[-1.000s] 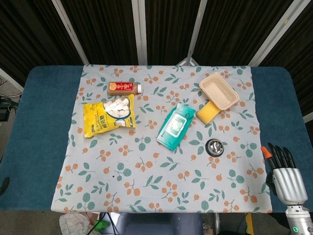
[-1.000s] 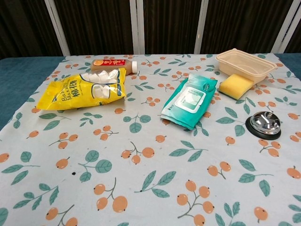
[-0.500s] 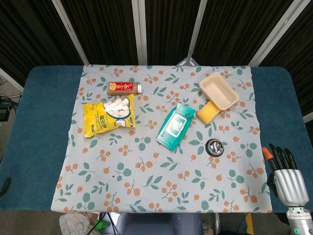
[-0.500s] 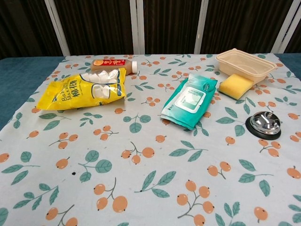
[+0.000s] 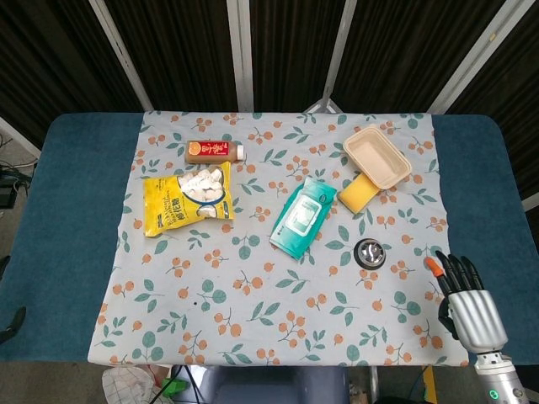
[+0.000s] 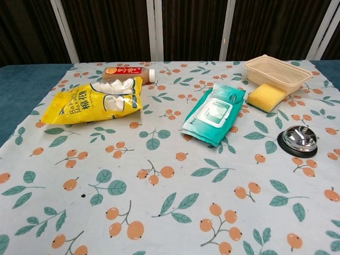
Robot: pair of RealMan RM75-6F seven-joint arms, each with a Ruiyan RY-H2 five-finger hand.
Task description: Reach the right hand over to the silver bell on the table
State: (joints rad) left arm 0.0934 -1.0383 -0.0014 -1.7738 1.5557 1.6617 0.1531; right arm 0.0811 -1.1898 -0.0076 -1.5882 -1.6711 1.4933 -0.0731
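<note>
silver bell [image 5: 370, 252] on cloth, right-of-centre, toward bench's right edge | right hand [image 5: 465, 300] near front-right corner, fingers apart, holding nothing, well apart from bell | advice: sweep inward-left, stay high, clear of sponge [image 5: 358, 193]

Right hand [image 5: 466, 300]: visible in the head view only, at the table's near right corner, over the right border of the tablecloth. Silver back of the hand faces up; dark fingers [image 5: 455, 268] extend toward the far edge, slightly apart, holding nothing; one orange fingertip on the inner side. Wrist [image 5: 495, 379] runs off past the near edge, with a small green light on it.

Left hand: cannot be made out; only a dark curved part [image 5: 8, 324] shows at the left border of the head view, beside the near left corner. Chest view shows neither arm.
</note>
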